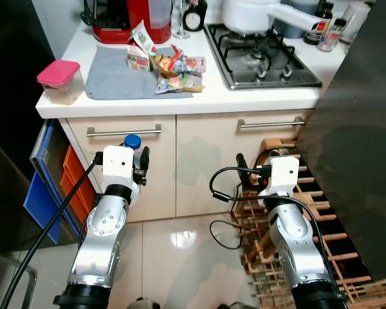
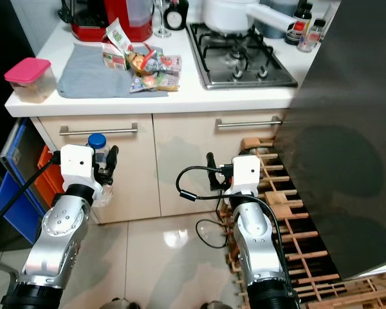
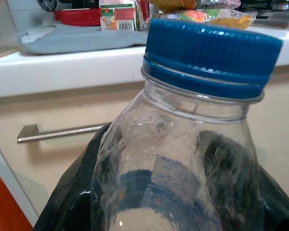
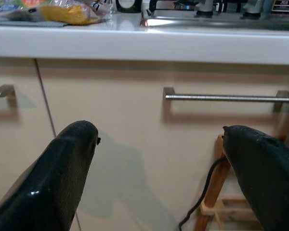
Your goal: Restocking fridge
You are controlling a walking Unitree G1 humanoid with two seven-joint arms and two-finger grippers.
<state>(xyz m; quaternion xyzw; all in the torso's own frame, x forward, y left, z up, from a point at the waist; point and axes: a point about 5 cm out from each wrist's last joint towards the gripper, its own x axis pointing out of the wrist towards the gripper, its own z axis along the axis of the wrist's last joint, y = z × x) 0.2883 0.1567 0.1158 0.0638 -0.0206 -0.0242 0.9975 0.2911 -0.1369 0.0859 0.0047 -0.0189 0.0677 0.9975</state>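
The left gripper [image 3: 149, 192] clasped the blue-capped bottle [image 3: 183, 139] upright below the counter [image 1: 180, 103], apparently for carrying to the fridge; the right gripper [image 4: 164, 178] hung spread, holding nothing, presumably spare for the door.

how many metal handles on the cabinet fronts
2: one horizontal brushed-metal bar handle on the cream cabinet front nearest the left hand, one above the right hand. Others may be hidden.

The right tool [image 4: 159, 178] has its two black fingers [image 4: 62, 178] spread wide apart at the bottom of the frame, holding nothing. Between them stand beige cabinet doors [image 4: 130, 144] with a steel handle [image 4: 229, 97] at right centre. Across the top runs the white table [image 4: 135, 45] edge, with snack packets [image 4: 62, 12] at the upper left.
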